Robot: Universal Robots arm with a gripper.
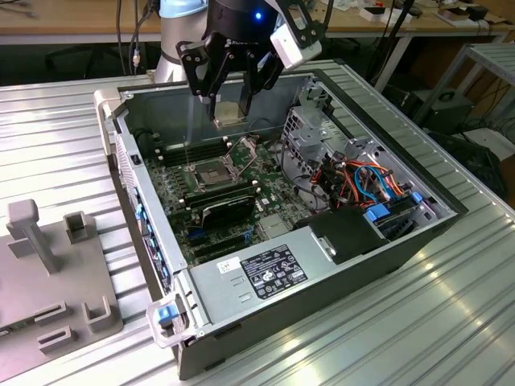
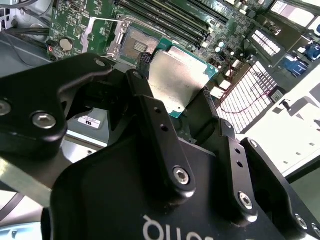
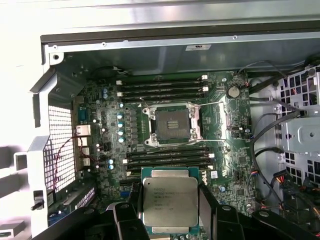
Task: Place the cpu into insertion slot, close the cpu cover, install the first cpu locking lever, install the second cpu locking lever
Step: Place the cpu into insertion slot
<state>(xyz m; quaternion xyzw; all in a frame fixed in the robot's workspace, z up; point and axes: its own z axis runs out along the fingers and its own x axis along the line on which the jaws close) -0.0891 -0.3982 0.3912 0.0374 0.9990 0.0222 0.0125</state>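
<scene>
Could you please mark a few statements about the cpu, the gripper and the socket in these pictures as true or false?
1. The gripper is shut on the cpu. True.
2. The cpu already sits in the insertion slot. False: the slot is empty, and the cpu is held in the gripper above the circuit board.
3. Long memory slots run along two opposite sides of the insertion slot. True.
4. The computer case is closed. False: its side is open and the circuit board shows inside.
</scene>
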